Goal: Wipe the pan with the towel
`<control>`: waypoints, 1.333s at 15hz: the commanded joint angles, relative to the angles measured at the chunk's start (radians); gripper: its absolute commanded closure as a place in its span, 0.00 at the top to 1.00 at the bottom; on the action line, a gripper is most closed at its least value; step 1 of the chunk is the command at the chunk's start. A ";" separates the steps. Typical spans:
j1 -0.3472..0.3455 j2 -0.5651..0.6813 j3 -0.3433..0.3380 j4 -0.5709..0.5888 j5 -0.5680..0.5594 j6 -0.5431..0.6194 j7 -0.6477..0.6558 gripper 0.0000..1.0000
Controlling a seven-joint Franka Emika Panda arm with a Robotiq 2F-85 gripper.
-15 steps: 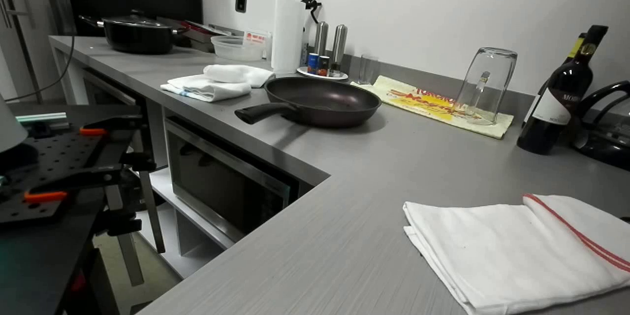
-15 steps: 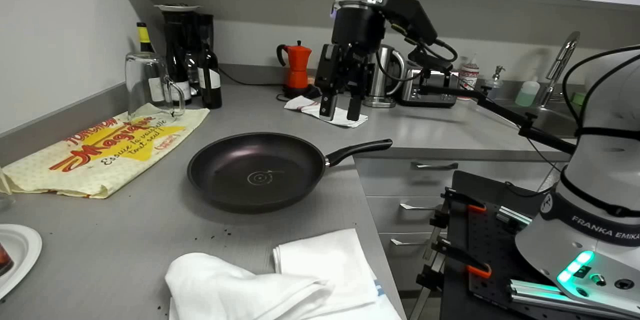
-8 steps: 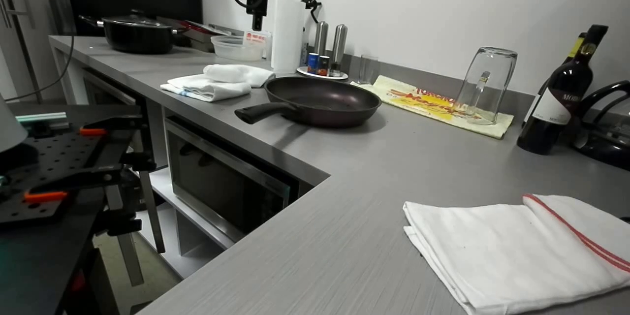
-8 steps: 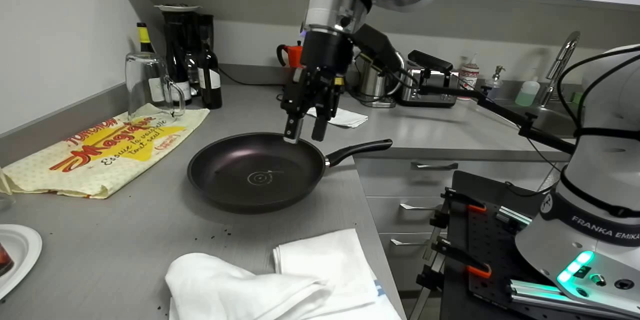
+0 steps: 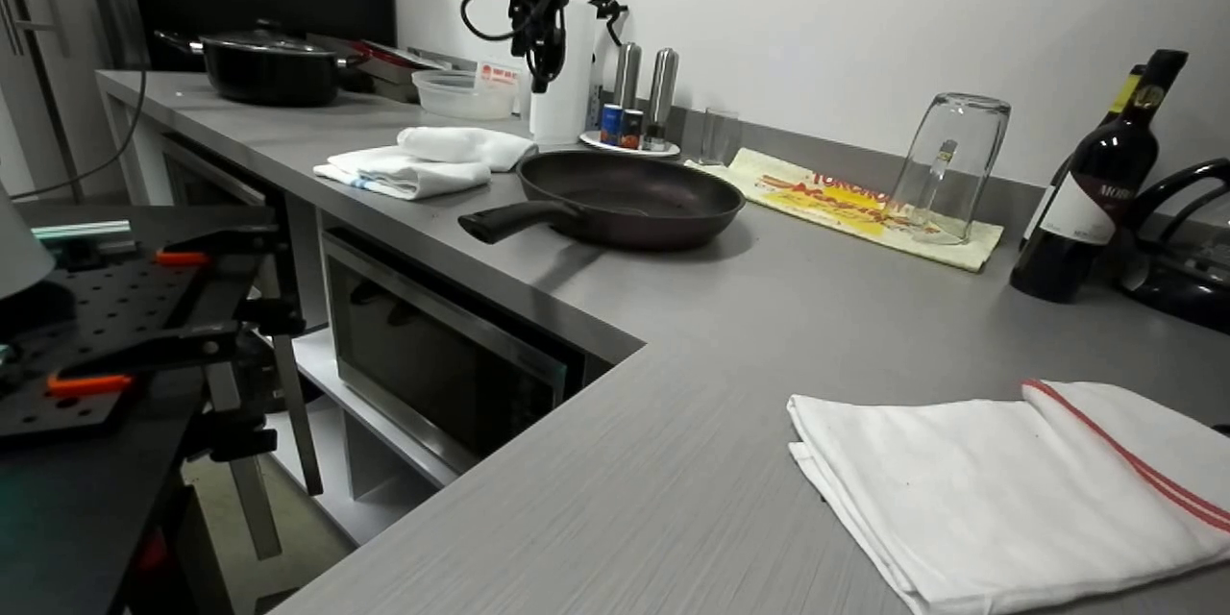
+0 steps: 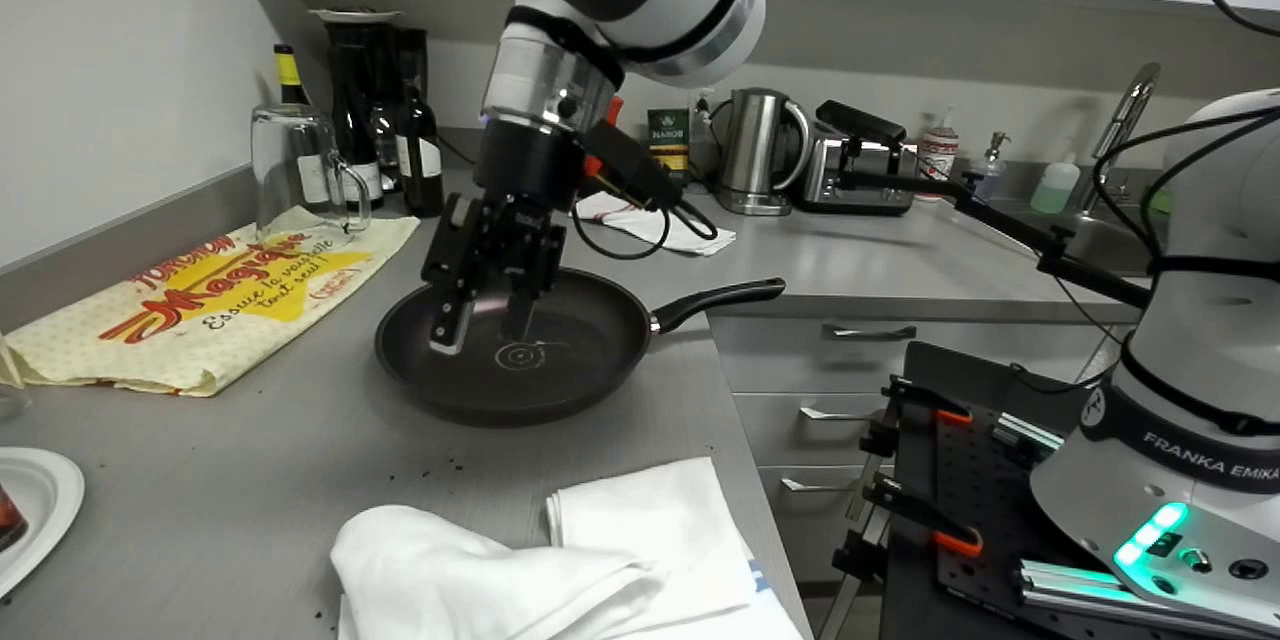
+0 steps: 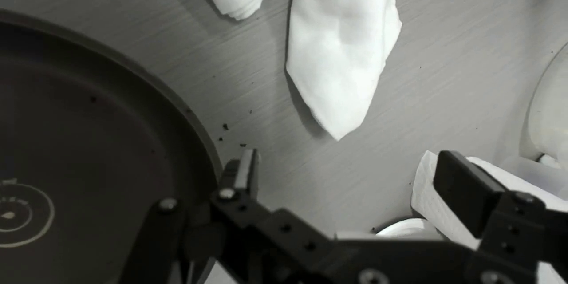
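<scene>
Hovering, the claw (jaws apart) is apparently preparing pickup; wiping is awaiting descent onto the near bunched towel.

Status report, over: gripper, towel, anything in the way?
Gripper open, empty. White towel on counter near pan, ungripped. Dark specks between towel and pan; no real obstruction seen.
</scene>
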 commanded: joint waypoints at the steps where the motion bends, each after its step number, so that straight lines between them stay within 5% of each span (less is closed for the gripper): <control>1: -0.019 0.140 0.048 0.116 -0.014 -0.012 -0.039 1.00; 8: -0.010 0.298 0.116 0.213 -0.073 -0.041 -0.005 1.00; 20: 0.005 0.398 0.158 0.257 -0.142 -0.103 0.107 1.00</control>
